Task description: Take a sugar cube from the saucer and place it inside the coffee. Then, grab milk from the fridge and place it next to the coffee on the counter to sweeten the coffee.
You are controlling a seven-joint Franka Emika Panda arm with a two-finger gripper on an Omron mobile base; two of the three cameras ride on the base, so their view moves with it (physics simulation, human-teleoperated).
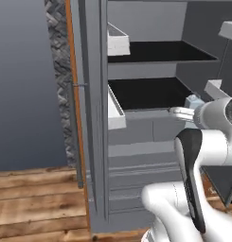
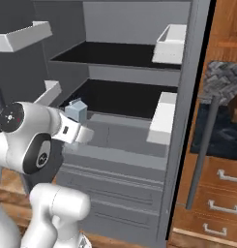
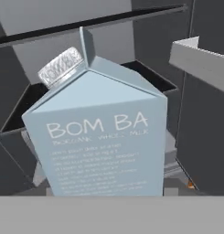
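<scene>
The fridge (image 2: 125,97) stands open in front of me, its dark shelves bare. My gripper (image 2: 75,121) reaches in at the lower shelf's front edge and is shut on the milk (image 2: 77,110), a pale blue-grey gabled carton. In the left base view the milk (image 1: 195,101) sits at the tip of the gripper (image 1: 185,110). Close up in the hand view, the milk (image 3: 99,137) shows its ribbed silver cap and printed front, and it hides my fingertips. The sugar cube, the saucer and the coffee are out of view.
White door bins (image 2: 163,118) hang on the right door, another bin (image 2: 48,92) close to my hand on the left. A long grey bar handle (image 2: 204,150) runs down the door edge. Right of it lies the black counter (image 2: 221,131) over wooden drawers (image 2: 221,193).
</scene>
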